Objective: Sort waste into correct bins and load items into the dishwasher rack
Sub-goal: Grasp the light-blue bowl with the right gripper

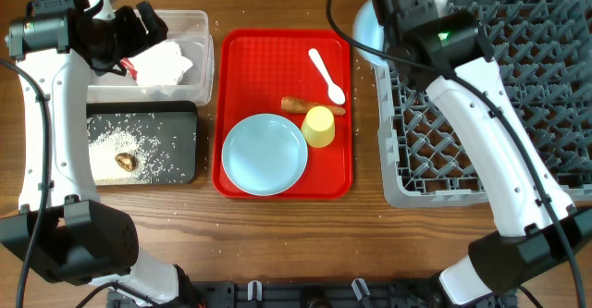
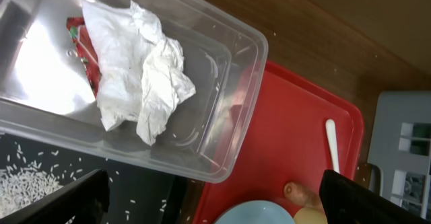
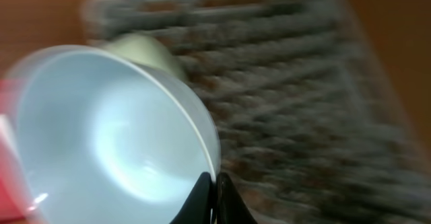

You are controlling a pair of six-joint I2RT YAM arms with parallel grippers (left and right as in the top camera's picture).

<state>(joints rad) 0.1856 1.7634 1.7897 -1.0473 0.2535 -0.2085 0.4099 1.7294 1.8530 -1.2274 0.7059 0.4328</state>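
Overhead, the right arm [image 1: 481, 114] rises nearest the lens, stretched from the near edge to the dishwasher rack's [image 1: 425, 151] far left corner. A pale blue bowl [image 1: 363, 30] shows beneath its wrist. The left arm [image 1: 55, 114] reaches straight up to the clear tub [image 1: 199, 30], above the napkin [image 1: 165, 63].

Left wrist: the left gripper [image 2: 212, 177] gapes wide above the tub, with the napkin and the red-and-white wrapper [image 2: 79, 39] inside.

Right wrist: the right gripper [image 3: 215, 187] pinches the bowl's rim, the rack blurred behind.

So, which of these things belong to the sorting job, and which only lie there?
Job: napkin, wrapper, carrot, rice, brown lump, clear tub, black tray, plate, yellow cup, spoon, bowl in the right gripper, rack.
Lying about: red tray, wooden table.
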